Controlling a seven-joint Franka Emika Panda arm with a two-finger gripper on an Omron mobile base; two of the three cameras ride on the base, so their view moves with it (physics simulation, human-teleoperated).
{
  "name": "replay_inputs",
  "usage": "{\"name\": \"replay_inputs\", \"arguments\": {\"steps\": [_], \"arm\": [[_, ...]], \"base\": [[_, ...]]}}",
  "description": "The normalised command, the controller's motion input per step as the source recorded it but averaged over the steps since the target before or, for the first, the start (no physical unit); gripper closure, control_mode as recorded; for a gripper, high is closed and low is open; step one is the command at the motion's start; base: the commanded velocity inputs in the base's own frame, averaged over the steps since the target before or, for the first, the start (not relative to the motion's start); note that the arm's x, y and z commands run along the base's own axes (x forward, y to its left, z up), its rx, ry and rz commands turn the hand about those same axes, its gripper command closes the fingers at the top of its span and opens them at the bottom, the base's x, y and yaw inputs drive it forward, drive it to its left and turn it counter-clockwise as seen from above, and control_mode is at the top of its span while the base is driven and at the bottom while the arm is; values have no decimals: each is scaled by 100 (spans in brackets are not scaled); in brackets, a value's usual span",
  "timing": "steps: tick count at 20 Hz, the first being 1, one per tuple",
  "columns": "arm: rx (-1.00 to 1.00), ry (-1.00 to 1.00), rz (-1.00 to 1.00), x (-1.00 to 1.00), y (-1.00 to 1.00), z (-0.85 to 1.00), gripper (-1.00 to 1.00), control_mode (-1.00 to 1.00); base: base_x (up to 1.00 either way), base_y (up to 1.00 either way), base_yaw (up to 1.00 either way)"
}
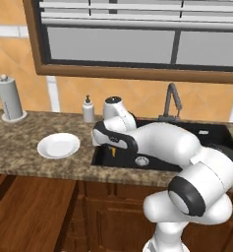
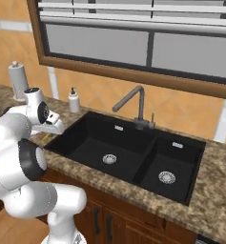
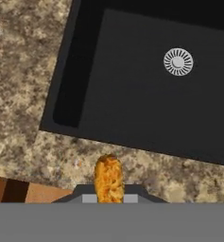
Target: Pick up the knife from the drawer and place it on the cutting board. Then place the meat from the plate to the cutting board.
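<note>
Meat [image 3: 108, 178] sits gripped in my hand [image 3: 108, 196], long axis running away from it, over the surface's [image 3: 33, 71] front edge (cutting board unseen).

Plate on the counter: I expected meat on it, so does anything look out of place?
The white plate is bare. The meat, an orange-brown strip, sits in the gripper instead, over the granite counter strip in front of the black sink. Nothing looks spilled or damaged.
</note>
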Motion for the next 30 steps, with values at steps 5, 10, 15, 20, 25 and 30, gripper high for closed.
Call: {"name": "replay_inputs", "arguments": {"steps": [5, 10, 15, 20, 25, 30], "arm": [[0, 0, 0, 0, 0, 0, 100, 100], [0, 0, 0, 0, 0, 0, 100, 100], [0, 0, 0, 0, 0, 0, 100, 100], [0, 0, 0, 0, 0, 0, 100, 100], [0, 0, 0, 0, 0, 0, 100, 100], [0, 0, 0, 0, 0, 0, 100, 100]], "base": [[-29, -100, -18], [-38, -100, -20], [-17, -100, -19], [0, -100, -19], [3, -86, -17], [12, -70, -15]]}}
